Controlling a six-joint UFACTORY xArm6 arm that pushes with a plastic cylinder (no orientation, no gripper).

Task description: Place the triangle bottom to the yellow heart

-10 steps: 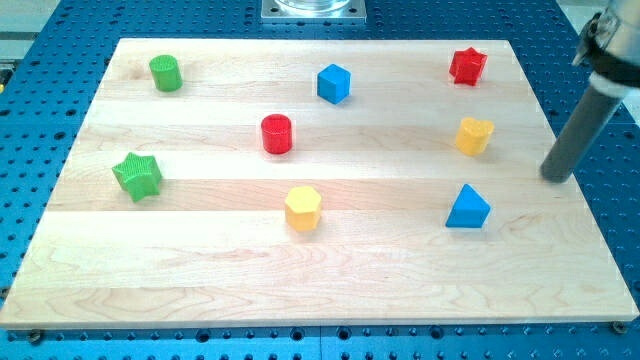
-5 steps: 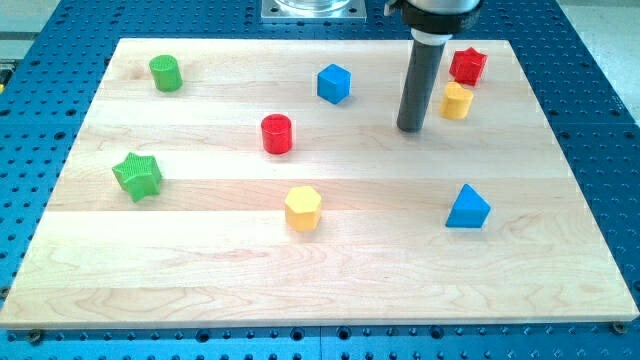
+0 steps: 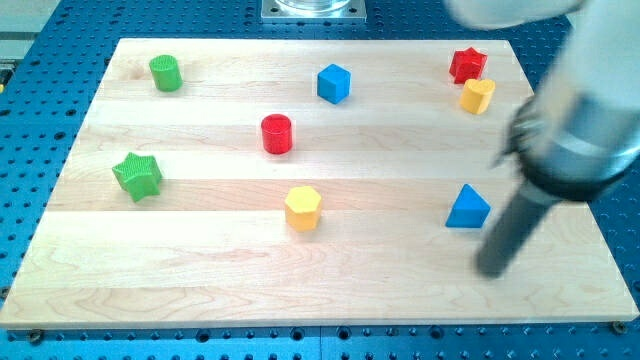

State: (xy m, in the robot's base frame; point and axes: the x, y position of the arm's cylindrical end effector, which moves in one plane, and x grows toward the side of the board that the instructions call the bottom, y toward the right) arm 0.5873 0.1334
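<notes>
The blue triangle [image 3: 467, 208] lies at the view's right, below the middle of the board. The yellow heart [image 3: 477, 95] sits near the top right, just below and touching or nearly touching the red star [image 3: 467, 65]. My tip [image 3: 491, 270] rests on the board below and slightly right of the blue triangle, a short gap away from it. The rod and arm above it are motion-blurred and rise toward the view's top right.
Other blocks on the wooden board [image 3: 200, 290]: a green cylinder [image 3: 165, 72] top left, a blue cube [image 3: 334, 83] top middle, a red cylinder [image 3: 276, 133], a green star [image 3: 137, 175] left, a yellow hexagon [image 3: 302, 207] in the middle.
The yellow heart was pushed up from mid-right to beside the red star. My tip moved from the heart's left down to below the blue triangle. The triangle has not moved.
</notes>
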